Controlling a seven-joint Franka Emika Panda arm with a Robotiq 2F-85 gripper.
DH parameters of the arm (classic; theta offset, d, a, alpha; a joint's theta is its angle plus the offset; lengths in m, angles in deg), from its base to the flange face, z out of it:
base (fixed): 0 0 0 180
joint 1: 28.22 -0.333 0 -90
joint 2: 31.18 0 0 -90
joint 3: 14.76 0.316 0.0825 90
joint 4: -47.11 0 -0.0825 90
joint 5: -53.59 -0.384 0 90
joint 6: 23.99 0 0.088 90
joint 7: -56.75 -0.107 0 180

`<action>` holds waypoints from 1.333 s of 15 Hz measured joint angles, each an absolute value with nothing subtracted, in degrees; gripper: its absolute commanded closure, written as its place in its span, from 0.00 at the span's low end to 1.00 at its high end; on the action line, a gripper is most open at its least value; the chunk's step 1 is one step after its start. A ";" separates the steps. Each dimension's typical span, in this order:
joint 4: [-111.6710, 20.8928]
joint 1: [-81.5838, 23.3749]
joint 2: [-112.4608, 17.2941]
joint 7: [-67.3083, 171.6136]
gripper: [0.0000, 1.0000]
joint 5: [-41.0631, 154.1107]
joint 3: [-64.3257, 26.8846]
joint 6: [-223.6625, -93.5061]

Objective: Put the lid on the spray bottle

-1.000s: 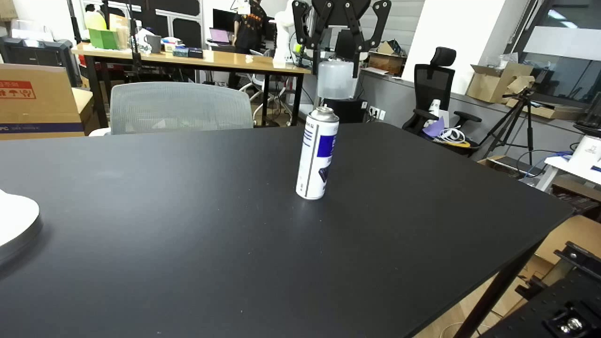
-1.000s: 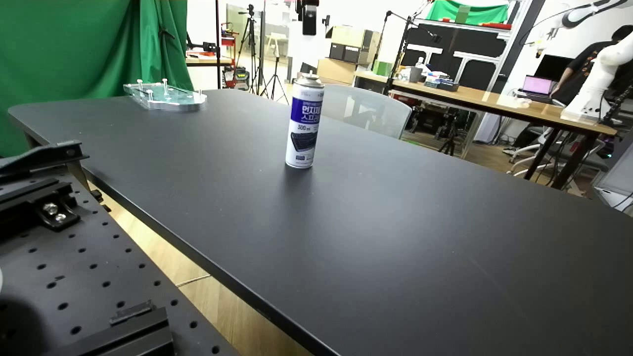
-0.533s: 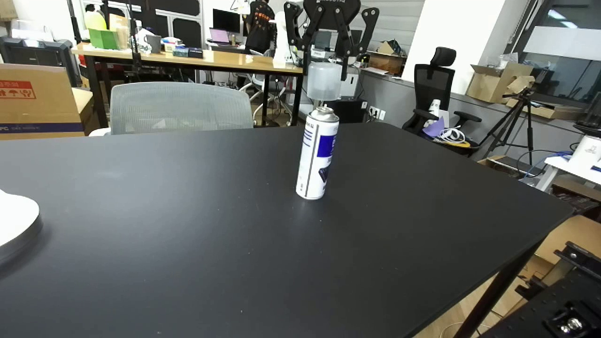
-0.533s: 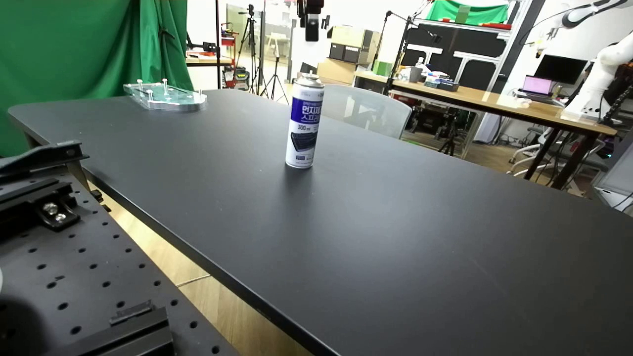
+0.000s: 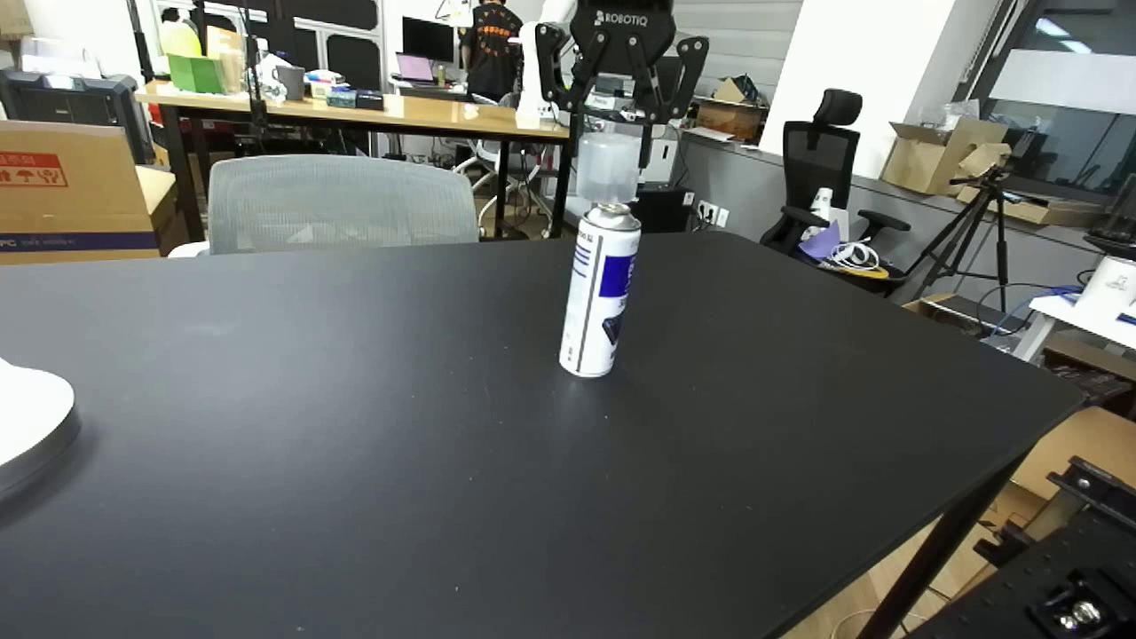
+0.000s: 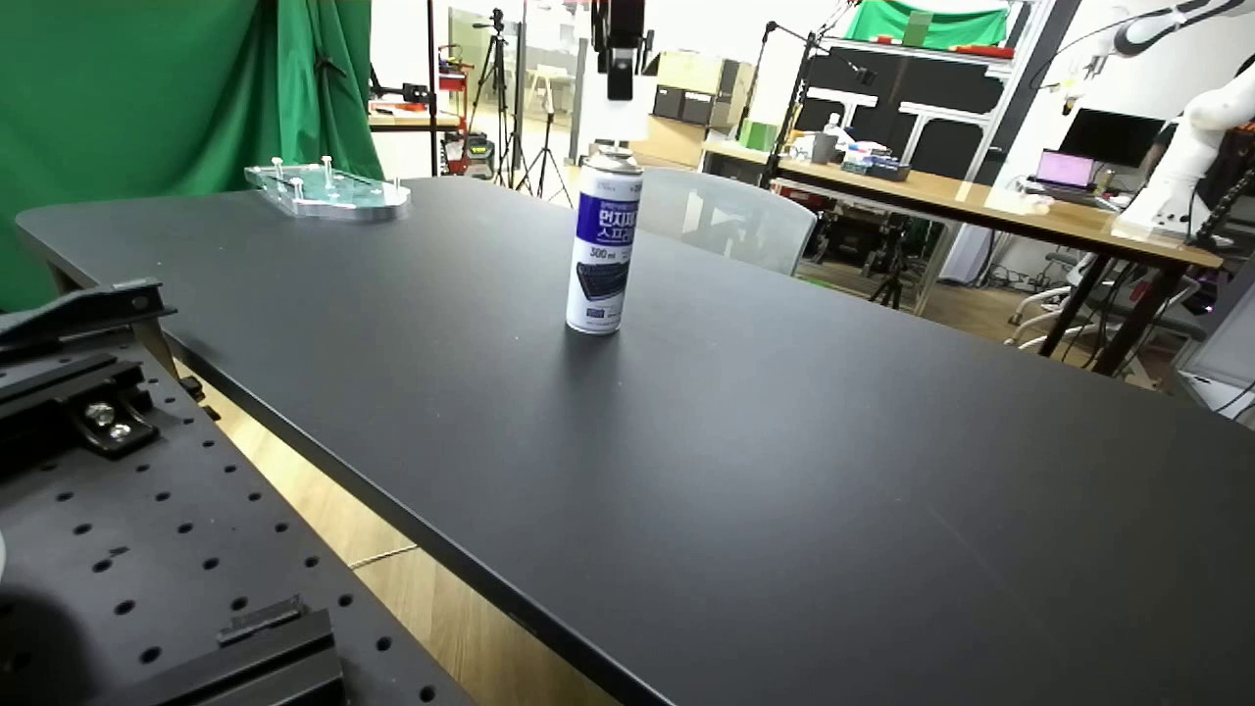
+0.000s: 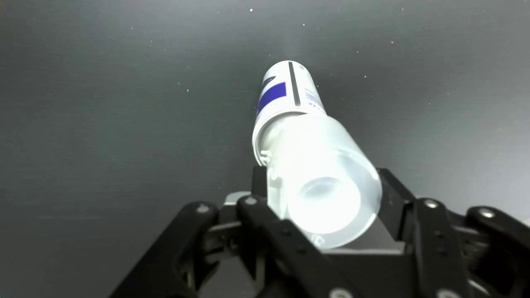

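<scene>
The spray bottle (image 5: 599, 293), a white can with a blue label, stands upright on the black table; it also shows in an exterior view (image 6: 602, 245) and in the wrist view (image 7: 290, 89). My gripper (image 5: 611, 153) is shut on the translucent lid (image 5: 608, 169), a finger on each side. The lid hangs just over the can's top, its lower edge near the nozzle; I cannot tell whether they touch. In an exterior view the lid (image 6: 620, 120) is washed out against the bright background. In the wrist view the lid (image 7: 323, 174) hides part of the can's top.
A clear plate with pegs (image 6: 328, 191) lies at the table's far end; a white rounded object (image 5: 31, 417) sits at the table's left. A grey mesh chair (image 5: 342, 204) stands behind the table. A black perforated mount (image 6: 196, 549) is beside the table edge.
My gripper has come down with the lid and shifted a little left in an exterior view. The lid's lower edge is now close to the can's nozzle. The can has not moved.
</scene>
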State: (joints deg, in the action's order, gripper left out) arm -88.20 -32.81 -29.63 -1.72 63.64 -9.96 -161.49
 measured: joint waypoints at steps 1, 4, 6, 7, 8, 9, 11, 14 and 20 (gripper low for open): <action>-88.22 -32.74 -29.73 -1.71 0.61 63.59 -10.01 -161.54; -88.36 -32.50 -29.88 -1.64 0.61 63.20 -10.10 -161.59; -88.67 -32.37 -29.92 -1.33 0.61 62.16 -10.12 -161.64; -88.84 -32.31 -29.96 -1.07 0.61 61.47 -10.12 -161.68; -88.97 -32.26 -30.02 -0.77 0.61 60.92 -10.13 -161.71; -89.06 -32.24 -30.12 -0.50 0.61 60.28 -10.16 -161.72; -89.26 -32.19 -30.27 -0.23 0.61 59.37 -10.20 -161.79; -89.45 -32.14 -30.30 -0.08 0.61 58.90 -10.36 -161.89; -89.61 -32.03 -30.30 -0.08 0.61 58.94 -10.84 -162.77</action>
